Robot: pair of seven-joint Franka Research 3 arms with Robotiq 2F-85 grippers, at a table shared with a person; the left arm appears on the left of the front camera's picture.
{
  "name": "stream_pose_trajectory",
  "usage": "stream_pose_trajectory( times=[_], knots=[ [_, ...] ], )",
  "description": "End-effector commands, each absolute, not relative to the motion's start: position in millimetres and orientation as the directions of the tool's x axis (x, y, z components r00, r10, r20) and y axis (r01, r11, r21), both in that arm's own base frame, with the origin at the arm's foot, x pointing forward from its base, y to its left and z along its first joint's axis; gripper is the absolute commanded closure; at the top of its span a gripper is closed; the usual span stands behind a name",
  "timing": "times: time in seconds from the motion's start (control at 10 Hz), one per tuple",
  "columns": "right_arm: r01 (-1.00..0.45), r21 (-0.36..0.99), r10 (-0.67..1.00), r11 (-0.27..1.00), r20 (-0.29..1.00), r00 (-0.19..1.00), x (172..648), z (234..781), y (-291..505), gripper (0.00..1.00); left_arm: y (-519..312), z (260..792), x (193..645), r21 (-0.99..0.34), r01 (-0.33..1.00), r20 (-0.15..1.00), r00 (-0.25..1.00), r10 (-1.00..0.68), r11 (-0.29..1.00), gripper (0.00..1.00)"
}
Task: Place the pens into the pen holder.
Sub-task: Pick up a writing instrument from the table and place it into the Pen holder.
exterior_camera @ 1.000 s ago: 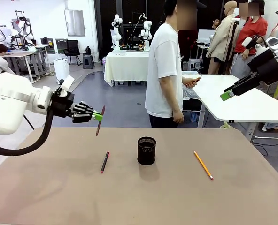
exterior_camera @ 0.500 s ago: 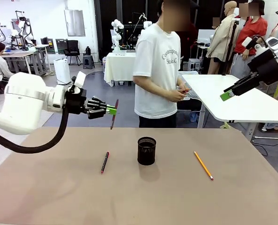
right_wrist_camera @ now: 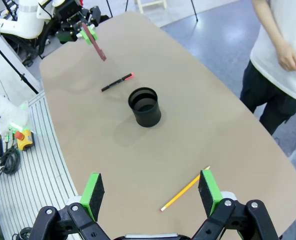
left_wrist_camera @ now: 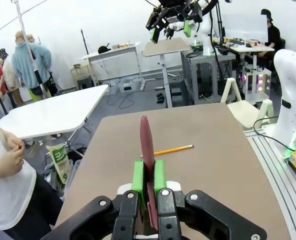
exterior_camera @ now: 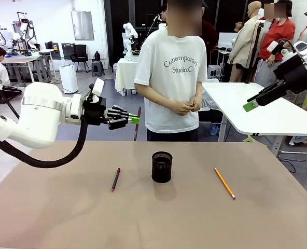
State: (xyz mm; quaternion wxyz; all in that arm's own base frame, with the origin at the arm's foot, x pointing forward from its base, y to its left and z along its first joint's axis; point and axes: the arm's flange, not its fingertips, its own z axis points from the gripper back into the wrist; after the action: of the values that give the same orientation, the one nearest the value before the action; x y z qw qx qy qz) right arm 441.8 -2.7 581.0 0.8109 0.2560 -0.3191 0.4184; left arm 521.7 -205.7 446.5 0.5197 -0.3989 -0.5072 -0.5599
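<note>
In the left wrist view you can see the lower end of the brownish-pink pen (left_wrist_camera: 146, 155) below the pads (left_wrist_camera: 138, 176) of the left gripper (left_wrist_camera: 148, 176). From the front, the right gripper (exterior_camera: 251, 105) stands edge-on, so you can't read its gap there, and its arm runs off the right edge. The right wrist view cuts off the upper body of the person (right_wrist_camera: 280, 60) at its top edge.

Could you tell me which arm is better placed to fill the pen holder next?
Left: the left gripper holds the brownish-pink pen aloft near the pen holder; the right gripper is open and empty.
</note>
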Motion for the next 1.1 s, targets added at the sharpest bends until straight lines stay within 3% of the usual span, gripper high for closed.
stream_pose_trajectory(
  times=[0.0, 1.0],
  knots=[
    [-0.845, 0.147, 0.511, 0.514, 0.739, 0.440, 442, 582, -2, 0.00, -197, 447, 523, 0.171, 0.983, 0.977, -0.160, -0.143, 0.069, 1.00],
    [-0.845, 0.147, 0.511, 0.514, 0.739, 0.440, 442, 582, -2, 0.00, -75, 455, 507, 0.166, 0.961, 0.975, -0.125, -0.186, 0.223, 1.00]
  ],
)
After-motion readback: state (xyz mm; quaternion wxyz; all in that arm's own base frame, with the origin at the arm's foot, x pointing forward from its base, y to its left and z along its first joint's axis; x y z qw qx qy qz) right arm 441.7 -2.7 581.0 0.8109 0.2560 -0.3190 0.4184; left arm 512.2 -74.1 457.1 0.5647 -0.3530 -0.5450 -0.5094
